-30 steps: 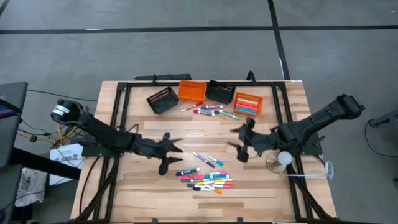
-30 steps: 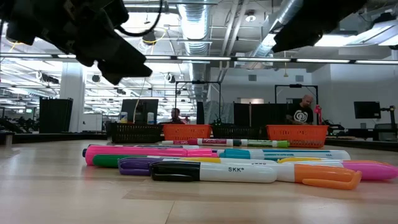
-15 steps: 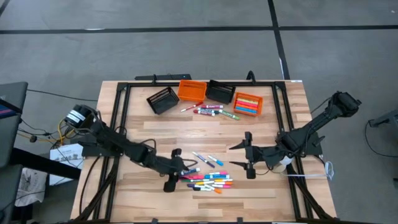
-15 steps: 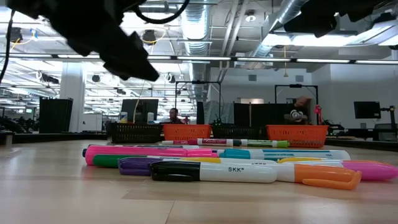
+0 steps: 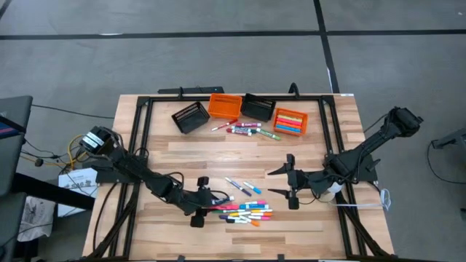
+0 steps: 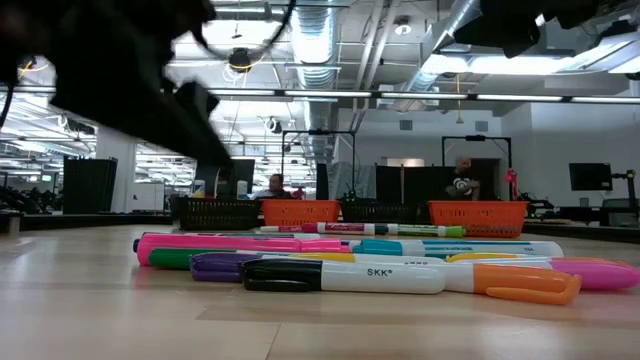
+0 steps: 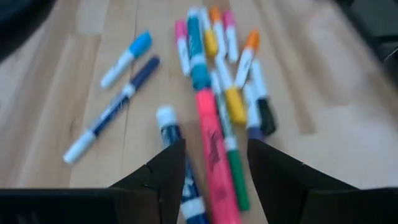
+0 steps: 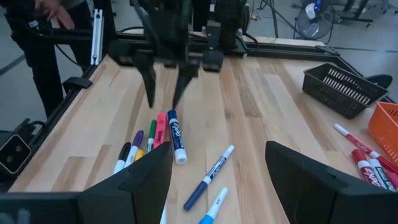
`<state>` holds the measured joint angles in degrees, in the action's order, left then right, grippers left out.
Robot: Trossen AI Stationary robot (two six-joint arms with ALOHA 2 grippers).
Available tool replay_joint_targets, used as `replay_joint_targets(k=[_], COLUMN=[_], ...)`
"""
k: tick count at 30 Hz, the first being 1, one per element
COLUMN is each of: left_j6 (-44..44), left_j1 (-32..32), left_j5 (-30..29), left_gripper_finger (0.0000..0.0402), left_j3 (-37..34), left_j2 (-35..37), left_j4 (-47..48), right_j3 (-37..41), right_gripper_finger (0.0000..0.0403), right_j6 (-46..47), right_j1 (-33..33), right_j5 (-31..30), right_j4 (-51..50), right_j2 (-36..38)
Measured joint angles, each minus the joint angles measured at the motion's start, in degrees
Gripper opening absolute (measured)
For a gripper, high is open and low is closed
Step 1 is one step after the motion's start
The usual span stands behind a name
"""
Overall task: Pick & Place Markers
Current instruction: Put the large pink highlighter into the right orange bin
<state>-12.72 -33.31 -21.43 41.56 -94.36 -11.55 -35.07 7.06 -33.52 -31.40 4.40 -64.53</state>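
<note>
Pink marker (image 7: pixel 214 158) between left end effector (image 7: pixel 214 163) fingers

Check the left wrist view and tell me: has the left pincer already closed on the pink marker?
No. The left pincer is open, its two fingers standing either side of the pink marker, which lies flat on the wooden table.

I saw two black bins (image 5: pixel 191 116) (image 5: pixel 257 107) and two orange bins (image 5: pixel 224 106) (image 5: pixel 290 121) at the wooden table's (image 5: pixel 313 218) far edge, person (image 6: pixel 461 178) behind.
</note>
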Motion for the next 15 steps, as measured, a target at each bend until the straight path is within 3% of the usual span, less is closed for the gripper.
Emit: replay_joint_targets(k=[5,15], left_j6=[0.93,1.89], left_j1=[0.04,0.08], left_j5=[0.47,0.54], left_gripper_finger=[0.0173,0.0173], left_j3=[-0.08,-0.08], left_j2=[-4.42,-4.6], left_j4=[-3.1,-4.98], right_j3=[0.0,0.0], right_gripper_finger=[0.0249,0.0249], right_j6=[-0.03,-0.09], right_j1=[0.0,0.0], right_j5=[0.04,0.0], right_j4=[0.4,0.39], right_j2=[0.0,0.0])
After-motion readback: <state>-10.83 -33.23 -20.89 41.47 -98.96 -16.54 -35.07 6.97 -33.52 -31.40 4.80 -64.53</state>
